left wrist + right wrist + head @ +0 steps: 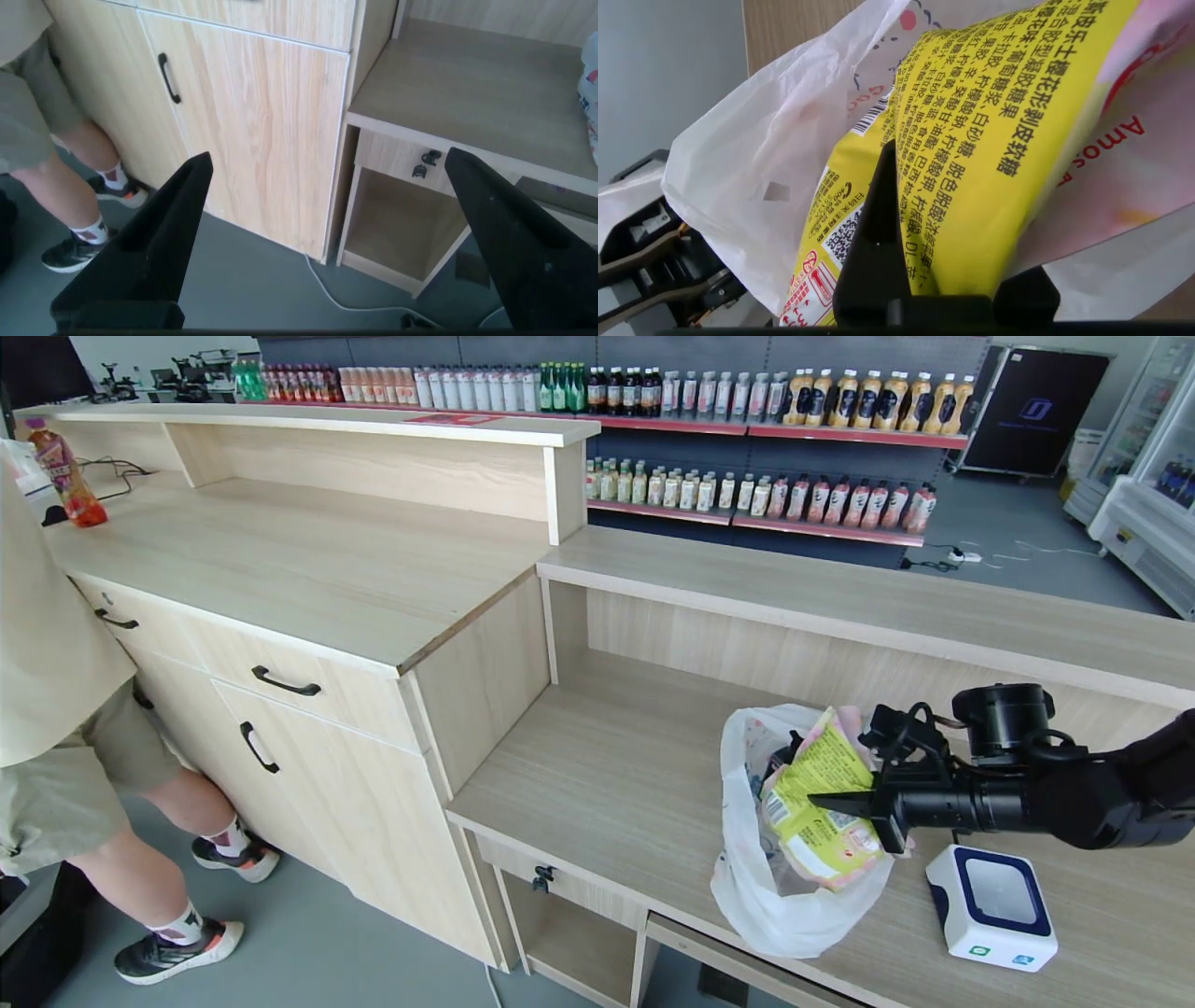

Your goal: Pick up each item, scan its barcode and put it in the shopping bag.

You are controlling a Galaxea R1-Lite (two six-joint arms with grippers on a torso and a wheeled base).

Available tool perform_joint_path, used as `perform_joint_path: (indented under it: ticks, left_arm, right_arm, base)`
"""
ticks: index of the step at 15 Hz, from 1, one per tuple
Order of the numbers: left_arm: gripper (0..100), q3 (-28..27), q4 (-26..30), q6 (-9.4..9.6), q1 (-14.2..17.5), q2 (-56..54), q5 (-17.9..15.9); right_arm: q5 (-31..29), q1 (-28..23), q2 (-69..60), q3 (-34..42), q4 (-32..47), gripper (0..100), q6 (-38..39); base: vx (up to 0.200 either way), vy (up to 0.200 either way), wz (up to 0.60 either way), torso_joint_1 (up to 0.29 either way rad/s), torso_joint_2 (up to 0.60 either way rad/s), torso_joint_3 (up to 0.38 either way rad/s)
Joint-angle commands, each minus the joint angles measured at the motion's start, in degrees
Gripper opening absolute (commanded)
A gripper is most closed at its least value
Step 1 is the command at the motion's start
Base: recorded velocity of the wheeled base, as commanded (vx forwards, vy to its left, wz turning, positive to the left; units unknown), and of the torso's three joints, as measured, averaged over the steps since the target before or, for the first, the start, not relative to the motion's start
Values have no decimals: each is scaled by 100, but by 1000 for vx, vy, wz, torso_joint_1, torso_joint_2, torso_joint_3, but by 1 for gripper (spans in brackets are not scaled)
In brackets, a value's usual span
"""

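Wooden counter (607,756), drink shelves (766,429) behind; right end effector (840,800) clasps yellow packet (812,761) at bag (756,896), left end effector (329,159) splayed.

Worktop (607,756): pale wood, low level, with a raised ledge behind.
Counter (280,560): taller, adjoining on the left, same wood, with its own upper ledge.
Drawer handle (285,684) and door handle (259,747): black, on the counter's front.
Lock (427,162): on the panel under the worktop's edge.
Bottle (67,476): orange-red, upright at the counter's far left, with a black cable (117,476) beside it.
Shelves (747,429): red-edged, two tiers of drinks in rows.
Power strip (962,557): white, on the grey floor.
Case (1032,415): black, far right.
Fridges (1144,476): white, at the right edge.
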Motion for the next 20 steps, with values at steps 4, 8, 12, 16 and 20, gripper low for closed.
perform_joint_path:
  ticks: [4,8,12,16,20]
  left_arm:
    - [100,0,-1,2,0,-2,0]
    - [100,0,-1,2,0,-2,0]
    - [100,0,-1,2,0,-2,0]
    - [100,0,-1,2,0,-2,0]
    - [100,0,-1,2,0,-2,0]
  right_arm:
    - [0,-32,196,165,2,0,-240]
    - [0,-32,530,7,-332,0,-275]
    - [0,12,671,-46,-350,0,-275]
    - [0,38,794,-73,-350,0,-284]
    - [0,47,873,-73,-385,0,-284]
  base:
    - [0,0,0,0,0,0]
    - [0,0,0,0,0,0]
    - [0,0,0,0,0,0]
    - [0,0,0,0,0,0]
    - [0,0,0,0,0,0]
